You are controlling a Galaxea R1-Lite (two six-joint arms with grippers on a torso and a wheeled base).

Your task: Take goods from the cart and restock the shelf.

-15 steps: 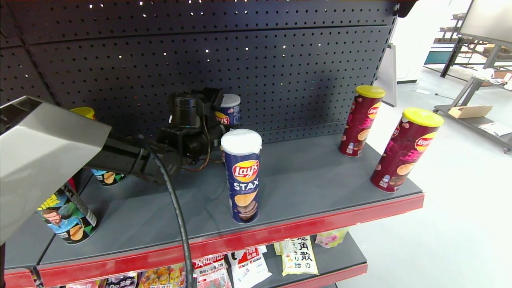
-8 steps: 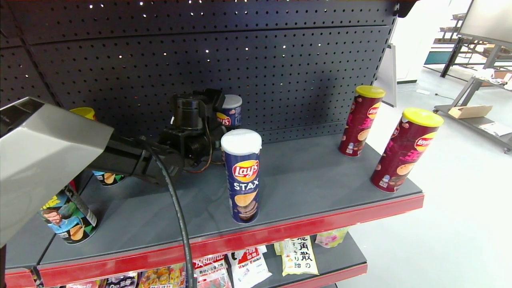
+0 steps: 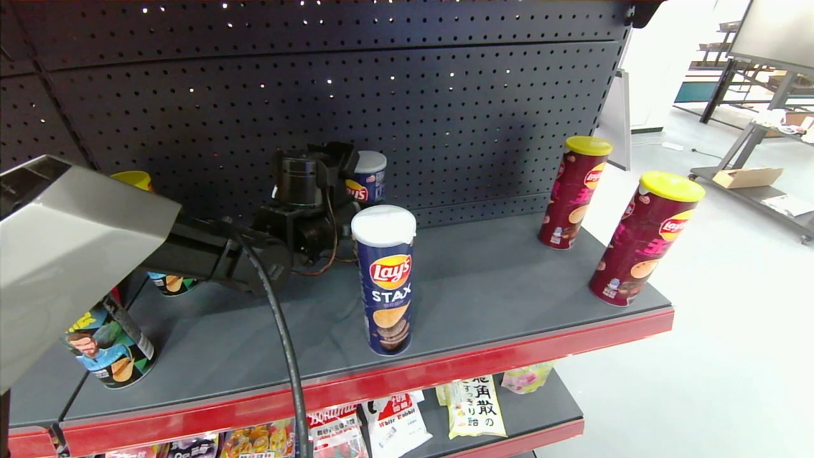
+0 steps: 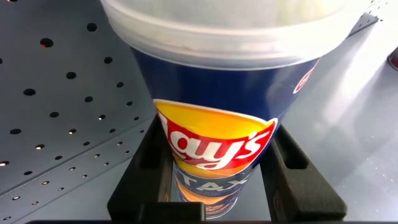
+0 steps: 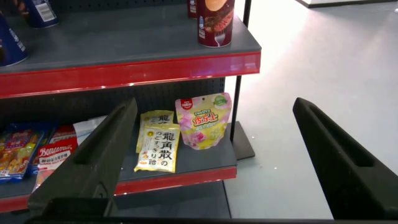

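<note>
Blue laminate with a yellow-and-red logo and a translucent white lid identifies the blue can (image 3: 367,175) in hand; it stands upright, a smooth rigid cylinder.

**Location.** The blue can (image 4: 214,124) is at the far side of the shelf (image 3: 483,286), just in front of the pegboard (image 3: 445,127) and behind a second blue can (image 3: 385,280) standing near the front edge. Two maroon cans (image 3: 575,191) with yellow lids stand well apart on the right.

**Gripper state.**
- Left gripper (image 3: 343,184): closed on the can's body below the lid, one finger (image 4: 149,168) on each side.
- Right gripper (image 5: 217,155): jaws wide apart, nothing held, facing the snack packets (image 5: 202,121) on the lower shelf.

**Progress (judgement).** Placement is in its last stage: the can is over its back-row position. Whether its base rests on the shelf cannot be determined. Remaining steps: release, withdraw the arm clear of the front can, and fetch further goods from the cart if any remain.
</note>
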